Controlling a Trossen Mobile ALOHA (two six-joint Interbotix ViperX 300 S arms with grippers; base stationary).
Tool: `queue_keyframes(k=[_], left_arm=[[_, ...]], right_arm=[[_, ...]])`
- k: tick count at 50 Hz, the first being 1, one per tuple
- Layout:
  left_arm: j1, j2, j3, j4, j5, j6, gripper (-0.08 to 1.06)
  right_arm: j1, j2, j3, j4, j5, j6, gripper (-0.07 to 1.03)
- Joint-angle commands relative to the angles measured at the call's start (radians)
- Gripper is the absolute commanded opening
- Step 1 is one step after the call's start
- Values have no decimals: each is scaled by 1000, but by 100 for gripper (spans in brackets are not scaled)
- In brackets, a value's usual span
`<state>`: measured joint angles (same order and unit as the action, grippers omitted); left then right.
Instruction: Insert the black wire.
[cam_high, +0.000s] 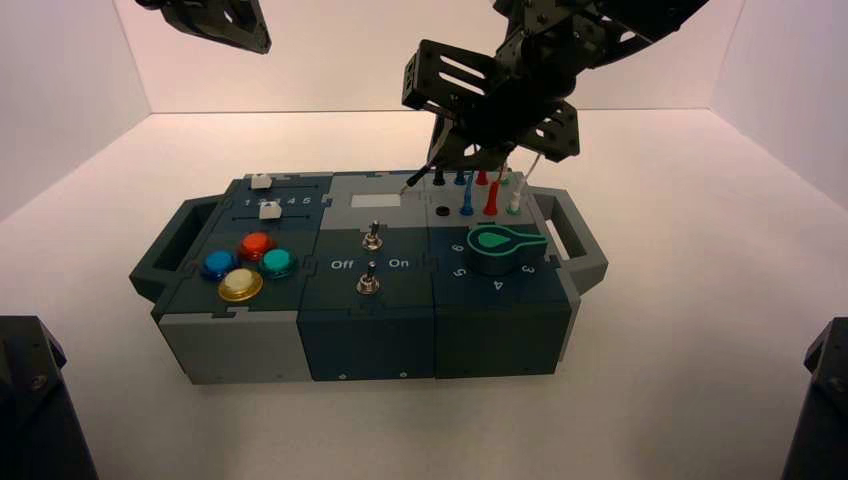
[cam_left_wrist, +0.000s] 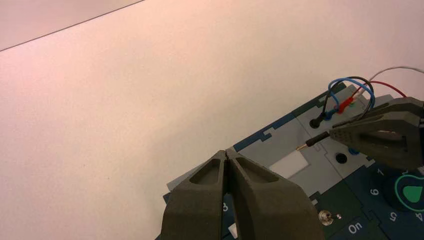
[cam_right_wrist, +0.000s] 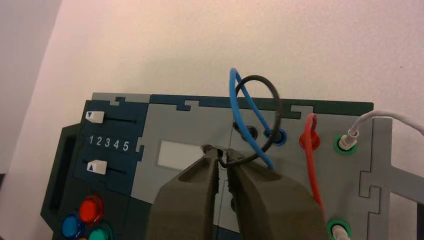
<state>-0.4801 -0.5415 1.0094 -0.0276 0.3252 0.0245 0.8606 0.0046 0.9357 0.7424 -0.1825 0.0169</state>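
Note:
The black wire (cam_right_wrist: 256, 77) loops up from a back-row socket (cam_right_wrist: 248, 133) on the box (cam_high: 370, 330). My right gripper (cam_high: 440, 160) is above the box's back middle-right and is shut on the wire's free black plug (cam_left_wrist: 318, 139). The plug slants down, with its metal tip (cam_high: 406, 187) pointing towards the pale label window. It is above and apart from the empty black front-row socket (cam_high: 441, 212), which also shows in the left wrist view (cam_left_wrist: 341, 158). In the right wrist view the right gripper (cam_right_wrist: 222, 159) hides most of the plug. My left gripper (cam_left_wrist: 227, 154) is shut and empty, parked high at the back left (cam_high: 215, 20).
Blue (cam_right_wrist: 239, 107), red (cam_right_wrist: 311, 150) and white (cam_right_wrist: 372, 116) wires stand plugged beside the black one. A green knob (cam_high: 497, 247) sits in front of the sockets, with two toggle switches (cam_high: 371, 238) mid-box. Coloured buttons (cam_high: 247, 264) and two white sliders (cam_high: 268, 209) are at the left.

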Motion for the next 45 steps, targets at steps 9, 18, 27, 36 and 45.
queue_keyframes(k=[9, 18, 27, 36, 45], left_arm=[[3, -8, -14, 2, -11, 6, -3], [2, -9, -12, 2, -11, 5, -3], [3, -9, -14, 2, -11, 6, -3], [3, -9, -14, 2, -11, 5, -3], [-14, -9, -14, -5, -6, 6, -3]], right_arm=[[-6, -23, -29, -57, 3, -3, -2], [-6, -71, -9, -58, 9, -3, -2], [-6, -141, 14, -58, 23, -3, -2], [-6, -187, 18, -60, 74, -5, -2], [-6, -209, 18, -69, 124, -8, -2]])
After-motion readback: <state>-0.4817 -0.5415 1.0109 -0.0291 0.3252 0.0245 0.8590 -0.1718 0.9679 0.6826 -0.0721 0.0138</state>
